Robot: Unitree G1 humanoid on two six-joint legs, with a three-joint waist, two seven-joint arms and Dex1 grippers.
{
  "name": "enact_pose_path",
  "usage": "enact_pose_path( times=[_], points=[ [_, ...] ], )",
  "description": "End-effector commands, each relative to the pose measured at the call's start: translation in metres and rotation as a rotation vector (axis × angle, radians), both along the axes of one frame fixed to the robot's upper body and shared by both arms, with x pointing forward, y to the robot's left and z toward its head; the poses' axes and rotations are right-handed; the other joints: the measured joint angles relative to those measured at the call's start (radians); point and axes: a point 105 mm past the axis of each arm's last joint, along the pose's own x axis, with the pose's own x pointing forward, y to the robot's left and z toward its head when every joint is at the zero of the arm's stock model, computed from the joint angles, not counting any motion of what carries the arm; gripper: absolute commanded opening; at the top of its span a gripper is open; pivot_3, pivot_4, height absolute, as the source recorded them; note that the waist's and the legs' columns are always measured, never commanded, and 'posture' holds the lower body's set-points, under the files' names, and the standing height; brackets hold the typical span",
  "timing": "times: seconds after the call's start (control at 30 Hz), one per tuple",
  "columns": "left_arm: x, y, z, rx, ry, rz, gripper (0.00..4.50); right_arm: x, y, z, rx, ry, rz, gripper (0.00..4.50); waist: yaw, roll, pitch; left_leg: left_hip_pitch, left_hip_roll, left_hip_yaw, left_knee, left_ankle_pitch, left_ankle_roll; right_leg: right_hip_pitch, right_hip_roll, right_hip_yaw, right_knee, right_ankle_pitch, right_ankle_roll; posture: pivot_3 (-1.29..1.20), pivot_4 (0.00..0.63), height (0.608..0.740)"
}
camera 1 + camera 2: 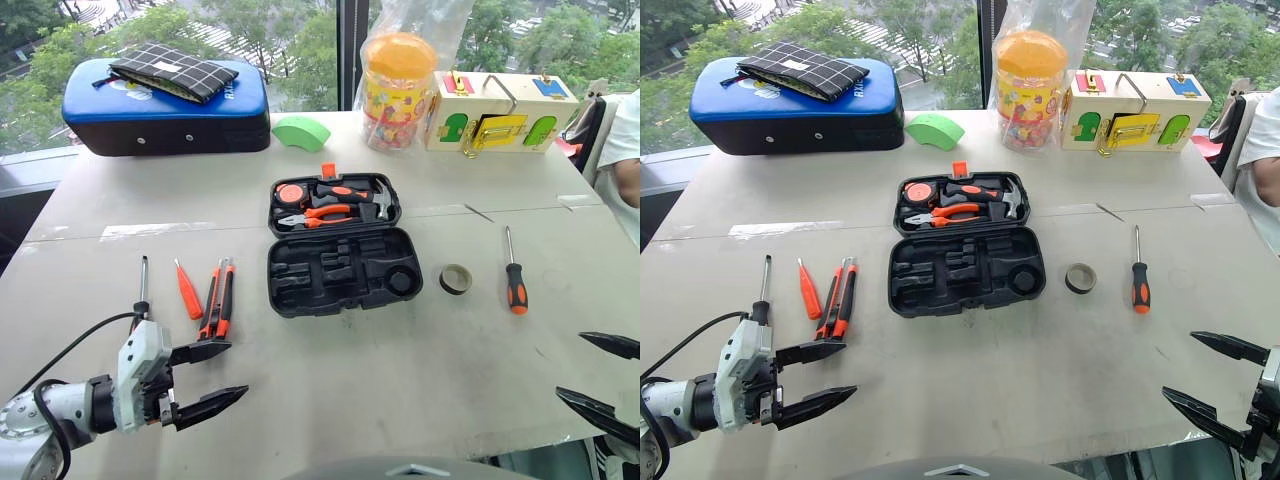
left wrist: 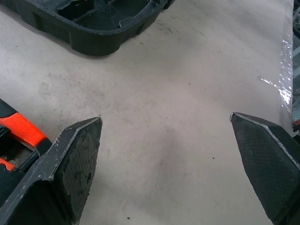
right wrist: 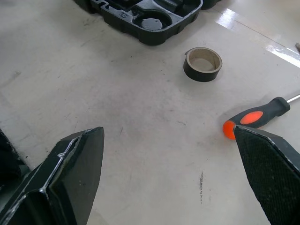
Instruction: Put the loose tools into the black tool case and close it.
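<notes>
Fingers of your left gripper (image 1: 213, 374) and right gripper (image 1: 1205, 377) are spread, empty; you have two screwdrivers (image 1: 514, 273) and one tape roll (image 1: 456, 279) outside one black tool case (image 1: 342, 272).

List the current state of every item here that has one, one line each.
black tool case: open, base slots empty
hammer, pliers and tape measure: clipped in lid
tape roll: loose on table, lying flat
right screwdriver: loose, lying flat
left screwdriver: loose, lying flat
thin orange tool: loose
utility knife: loose
left gripper: open, empty
right gripper: open, empty

Matt black plastic tool case (image 1: 343, 268)
</notes>
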Motion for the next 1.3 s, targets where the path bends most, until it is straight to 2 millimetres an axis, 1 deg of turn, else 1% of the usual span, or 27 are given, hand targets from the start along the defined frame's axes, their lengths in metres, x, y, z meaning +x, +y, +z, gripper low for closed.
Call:
enact_pose_path(
  times=[0.03,0.07,0.1,0.13,0.2,0.3,0.37,0.43,0.47,0.53,0.57,0.63,0.67,0.77,0.83,0.9,0.97,1.07,1.1,1.17,1.2,1.23,1.3],
  points=[
    [0.015,-0.016,0.026,-0.064,-0.101,0.051,4.45,0.008,0.009,0.005,0.024,-0.053,0.02,4.47,0.0,0.0,0.0,0.0,0.0,0.0,0.0,0.0,0.0,0.0,0.0,0.0,0.0,0.0,0.0,0.0,0.15,0.74],
    [0.024,-0.024,0.038,-0.11,-0.137,0.091,4.45,0.013,0.015,0.006,0.046,-0.067,0.034,4.47,0.0,-0.001,0.001,0.0,0.0,0.0,0.0,0.0,0.0,0.0,0.0,0.0,0.0,0.0,0.0,0.0,0.15,0.74],
    [0.031,-0.027,0.048,-0.151,-0.159,0.139,4.45,0.019,0.021,0.009,0.069,-0.085,0.044,4.47,0.001,-0.002,0.001,0.0,0.0,0.0,0.0,0.0,0.0,0.0,0.0,0.0,0.0,0.0,0.0,0.0,0.15,0.74],
    [0.037,-0.026,0.056,-0.183,-0.182,0.199,4.45,0.024,0.027,0.012,0.091,-0.099,0.058,4.47,0.0,-0.002,0.001,0.0,0.0,0.0,0.001,0.0,0.0,0.0,0.0,-0.001,0.0,0.0,0.0,0.0,0.15,0.74],
    [0.046,-0.016,0.065,-0.217,-0.214,0.328,4.45,0.03,0.036,0.018,0.118,-0.122,0.08,4.47,0.0,0.0,0.0,0.0,0.0,0.0,0.002,0.0,0.0,0.0,-0.001,-0.001,0.001,0.0,0.0,0.0,0.15,0.74],
    [0.058,0.008,0.07,-0.213,-0.228,0.545,4.45,0.04,0.054,0.029,0.171,-0.163,0.123,4.47,-0.003,-0.001,0.0,0.001,0.0,0.0,0.002,0.0,0.001,0.0,0.0,-0.003,0.001,0.0,0.0,0.0,0.15,0.74],
    [0.067,0.028,0.066,-0.086,-0.24,0.727,4.45,0.046,0.068,0.036,0.186,-0.185,0.172,4.47,0.0,0.0,0.0,0.001,0.001,-0.001,0.002,0.001,0.003,0.0,0.001,-0.005,0.001,0.0,0.0,0.0,0.15,0.74],
    [0.069,0.041,0.063,-0.003,-0.24,0.845,4.45,0.05,0.081,0.042,0.212,-0.202,0.215,4.47,0.001,-0.001,0.0,0.001,0.001,-0.001,0.002,0.001,0.002,0.001,0.001,-0.006,0.001,0.0,0.0,0.0,0.15,0.74],
    [0.067,0.042,0.059,0.025,-0.218,0.861,4.45,0.052,0.086,0.044,0.225,-0.204,0.235,4.47,0.002,-0.002,0.0,0.001,0.001,-0.002,0.002,0.001,0.002,0.001,0.001,-0.006,0.001,0.0,0.0,0.0,0.15,0.74],
    [0.061,0.049,0.055,0.057,-0.237,0.914,4.45,0.052,0.097,0.049,0.244,-0.204,0.288,4.47,0.003,-0.003,0.0,0.001,0.0,-0.001,0.004,0.0,0.001,0.002,0.0,-0.006,0.001,0.0,0.0,0.0,0.15,0.74],
    [0.058,0.058,0.051,0.084,-0.248,0.978,4.45,0.053,0.1,0.051,0.253,-0.201,0.306,4.47,0.004,-0.003,0.0,0.0,0.0,-0.001,0.004,-0.002,-0.001,0.002,0.0,-0.006,0.001,0.0,0.0,0.0,0.15,0.74],
    [0.051,0.077,0.037,0.167,-0.214,1.088,4.45,0.053,0.103,0.053,0.254,-0.199,0.327,4.47,0.008,-0.004,0.0,0.0,0.0,-0.001,0.005,-0.002,-0.001,0.002,-0.001,-0.005,0.001,0.0,0.0,0.0,0.15,0.74],
    [0.049,0.084,0.032,0.18,-0.203,1.13,4.45,0.053,0.103,0.053,0.254,-0.198,0.333,4.47,0.01,-0.004,0.0,0.0,0.0,-0.001,0.005,-0.002,-0.001,0.002,-0.001,-0.005,0.001,0.0,0.0,0.0,0.15,0.74],
    [0.049,0.093,0.024,0.22,-0.182,1.186,4.45,0.053,0.104,0.054,0.254,-0.193,0.353,4.47,0.023,-0.004,-0.001,0.0,0.0,-0.001,0.004,-0.002,-0.001,0.002,0.0,-0.006,0.001,0.0,0.0,0.0,0.15,0.74],
    [0.047,0.097,0.012,0.253,-0.12,1.204,4.45,0.052,0.105,0.055,0.257,-0.194,0.36,4.47,0.026,-0.004,-0.001,0.0,0.0,-0.001,0.005,-0.002,-0.001,0.002,0.0,-0.006,0.001,0.0,0.0,0.0,0.15,0.74],
    [0.048,0.093,0.0,0.256,-0.056,1.174,4.45,0.052,0.106,0.054,0.247,-0.194,0.368,4.47,0.026,-0.004,-0.001,0.0,0.0,-0.001,0.005,-0.002,-0.001,0.002,-0.001,-0.006,0.001,0.0,0.0,0.0,0.15,0.74],
    [0.05,0.089,-0.009,0.251,-0.005,1.146,3.94,0.053,0.108,0.055,0.246,-0.2,0.37,4.5,0.024,-0.004,-0.001,0.0,0.0,-0.001,0.005,-0.002,-0.001,0.002,-0.001,-0.006,0.001,0.0,0.0,0.0,0.15,0.74],
    [0.054,0.088,-0.015,0.246,0.012,1.141,2.95,0.054,0.109,0.058,0.248,-0.204,0.369,4.5,0.025,-0.002,0.0,0.0,0.0,-0.001,0.005,-0.002,-0.001,0.002,-0.001,-0.006,0.001,0.0,0.0,0.0,0.15,0.74],
    [0.055,0.088,-0.015,0.244,0.013,1.145,2.42,0.054,0.109,0.059,0.247,-0.204,0.369,4.5,0.025,-0.001,-0.001,0.0,0.0,-0.001,0.005,-0.002,-0.001,0.002,-0.001,-0.006,0.001,0.0,0.0,0.0,0.15,0.74],
    [0.055,0.092,-0.015,0.23,0.006,1.17,1.53,0.054,0.109,0.059,0.241,-0.204,0.372,4.5,0.027,-0.002,-0.001,0.0,0.0,-0.001,0.005,-0.002,-0.001,0.002,-0.001,-0.006,0.001,0.0,0.0,0.0,0.15,0.74],
    [0.056,0.094,-0.011,0.208,-0.016,1.19,1.05,0.054,0.109,0.061,0.244,-0.206,0.373,4.5,0.026,-0.001,-0.001,0.0,0.0,-0.001,0.005,-0.002,-0.001,0.002,-0.001,-0.006,0.001,0.0,0.0,0.0,0.15,0.74],
    [0.057,0.096,-0.009,0.192,-0.032,1.203,0.81,0.054,0.109,0.062,0.247,-0.207,0.374,4.5,0.026,-0.001,-0.001,0.0,0.0,-0.001,0.005,-0.002,-0.001,0.002,-0.001,-0.006,0.001,0.0,0.0,0.0,0.15,0.74],
    [0.076,0.088,0.029,0.033,-0.206,1.168,0.83,0.051,0.111,0.065,0.252,-0.223,0.391,4.5,0.027,-0.001,-0.001,0.0,0.0,-0.001,0.005,-0.002,-0.001,0.002,-0.002,-0.006,0.001,0.0,0.0,0.0,0.15,0.74]
  ],
)
